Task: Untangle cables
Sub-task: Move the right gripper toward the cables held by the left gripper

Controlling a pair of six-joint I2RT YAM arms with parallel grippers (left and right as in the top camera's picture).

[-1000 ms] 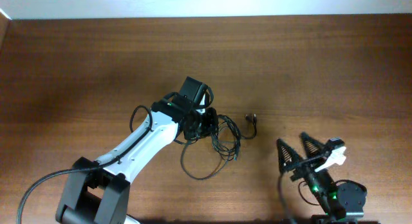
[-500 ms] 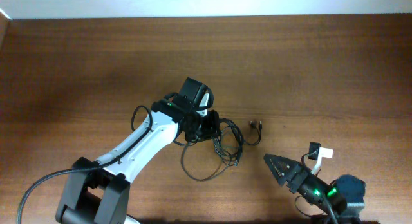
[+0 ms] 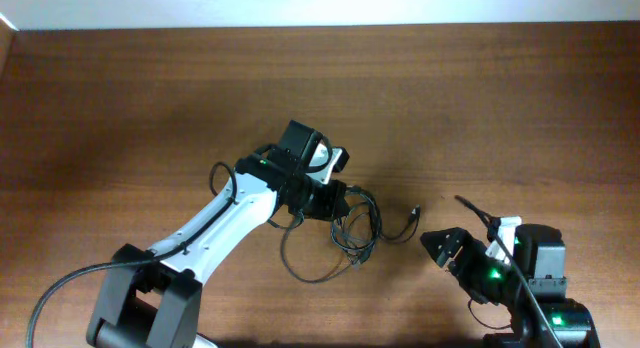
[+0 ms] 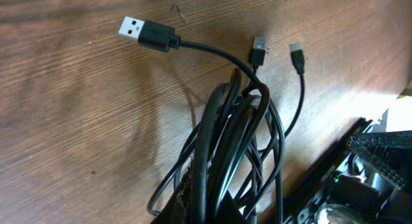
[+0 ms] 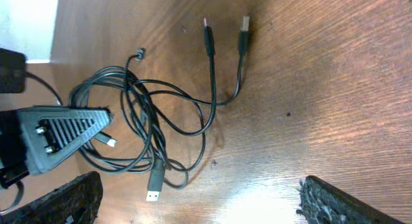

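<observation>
The cables [image 3: 358, 230] are thin black cords bunched in a tangle at the table's middle, with loose plug ends [image 3: 415, 213] trailing right. My left gripper [image 3: 325, 198] is shut on the bundle; in the left wrist view the cords [image 4: 238, 134] run between its jaws [image 4: 212, 214], and a USB plug [image 4: 145, 32] and two small plugs lie beyond. My right gripper [image 3: 452, 233] is open and empty, just right of the tangle. The right wrist view shows its fingers spread wide [image 5: 199, 205], with the cables [image 5: 141, 121] ahead of them.
The brown wooden table [image 3: 120, 108] spreads all round. A white wall strip [image 3: 320, 6] runs along the far edge. A loose loop of cord [image 3: 300, 263] hangs toward the front edge. The right arm's base [image 3: 545, 308] sits at the front right.
My left gripper has dragged the tangle a little right, and the plug ends slid right and nearer. My right gripper has turned toward the cables and moved down.
</observation>
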